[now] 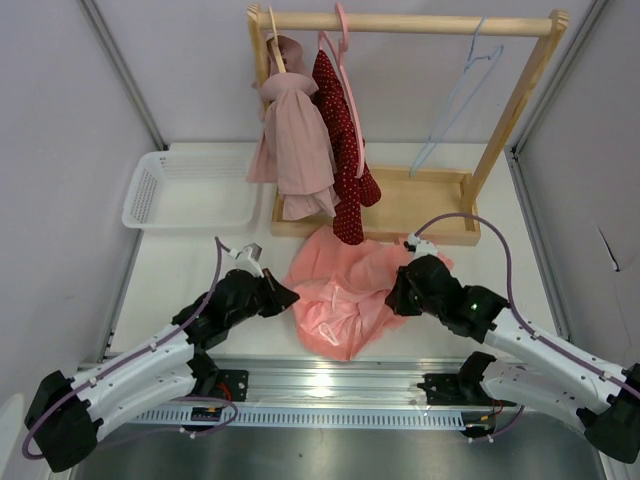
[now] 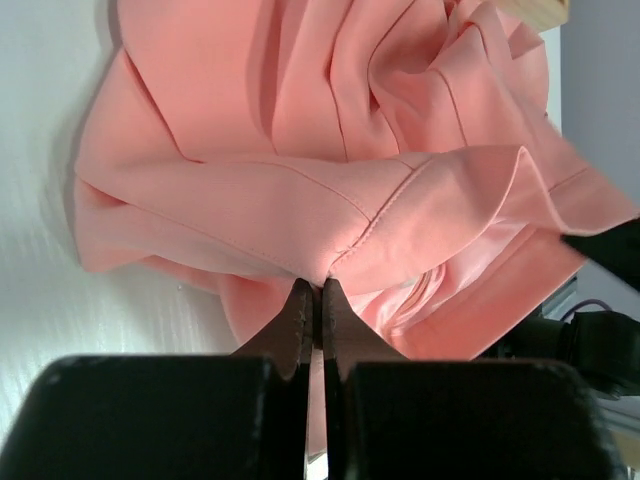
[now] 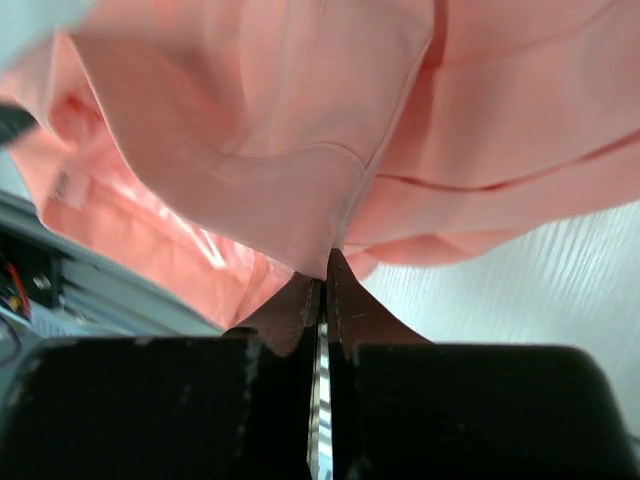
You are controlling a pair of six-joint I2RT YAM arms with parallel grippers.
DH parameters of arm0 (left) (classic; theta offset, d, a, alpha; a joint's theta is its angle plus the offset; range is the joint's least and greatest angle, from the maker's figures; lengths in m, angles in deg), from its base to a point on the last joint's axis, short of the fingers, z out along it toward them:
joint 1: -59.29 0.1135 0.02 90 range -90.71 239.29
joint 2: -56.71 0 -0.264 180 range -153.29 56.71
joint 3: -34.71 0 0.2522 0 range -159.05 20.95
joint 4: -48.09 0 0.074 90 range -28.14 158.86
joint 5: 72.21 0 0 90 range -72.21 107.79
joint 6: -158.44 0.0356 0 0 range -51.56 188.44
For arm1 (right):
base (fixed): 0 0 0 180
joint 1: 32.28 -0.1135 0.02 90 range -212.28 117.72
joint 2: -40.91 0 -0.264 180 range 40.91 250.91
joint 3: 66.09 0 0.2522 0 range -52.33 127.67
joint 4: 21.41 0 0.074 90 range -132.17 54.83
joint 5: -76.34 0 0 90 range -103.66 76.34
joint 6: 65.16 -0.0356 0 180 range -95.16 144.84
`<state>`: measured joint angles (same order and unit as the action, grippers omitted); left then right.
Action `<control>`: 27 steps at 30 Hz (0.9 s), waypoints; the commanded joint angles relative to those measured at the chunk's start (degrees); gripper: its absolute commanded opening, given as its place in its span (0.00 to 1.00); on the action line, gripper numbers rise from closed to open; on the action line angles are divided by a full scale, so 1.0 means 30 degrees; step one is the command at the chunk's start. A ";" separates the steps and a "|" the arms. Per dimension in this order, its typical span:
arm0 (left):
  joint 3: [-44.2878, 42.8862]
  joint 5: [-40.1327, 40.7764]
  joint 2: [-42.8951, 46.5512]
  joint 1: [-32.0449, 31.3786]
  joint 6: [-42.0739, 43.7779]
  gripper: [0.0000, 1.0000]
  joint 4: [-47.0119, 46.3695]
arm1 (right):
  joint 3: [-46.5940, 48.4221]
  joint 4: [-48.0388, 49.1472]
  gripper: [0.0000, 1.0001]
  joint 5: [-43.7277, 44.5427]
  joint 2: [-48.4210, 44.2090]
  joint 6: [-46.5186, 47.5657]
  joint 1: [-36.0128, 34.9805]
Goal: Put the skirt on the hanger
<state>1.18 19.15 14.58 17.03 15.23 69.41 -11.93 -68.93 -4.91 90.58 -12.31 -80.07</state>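
Salmon-coral skirt (image 1: 345, 290) lies crumpled on the white table (image 1: 200, 270), lower centre of the overhead frame, pinched from both sides. Left gripper (image 1: 285, 297) is at its left edge; in the wrist view the fingers are pressed together on a stitched fold. Right gripper (image 1: 395, 297) is at its right edge, fingers likewise together, clamped on a hem. Most of the cloth rests on the table between them. Behind it, upper centre, is the wooden rack (image 1: 410, 22); its base is just beyond the skirt's far edge. A dusty-pink garment (image 1: 295, 150) and a dark red dotted garment (image 1: 345, 150) hang at the rod's left end. The light-blue wire hanger (image 1: 446, 112) hangs bare toward the right end, well apart from the skirt. White basket (image 1: 190, 190) is at left, beside the rack.
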 commanded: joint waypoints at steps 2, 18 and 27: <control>0.0057 0.1507 -0.0751 -0.0852 -0.0430 0.00 -0.3598 | -0.0722 0.1497 0.00 0.0713 -0.0152 -0.1592 -0.1557; -0.2342 0.2857 -0.0372 -0.1470 0.3084 0.58 -0.0466 | -0.0490 0.1937 0.00 0.1886 0.2251 -0.1505 -0.2761; -0.7674 0.0803 -0.4761 -0.3810 1.0378 0.70 0.1170 | 0.0096 0.1761 0.00 0.1828 0.2515 -0.1183 -0.2703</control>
<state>-15.60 23.05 4.35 9.07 35.16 70.15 -14.46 -64.45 -0.74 97.72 -16.64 -88.10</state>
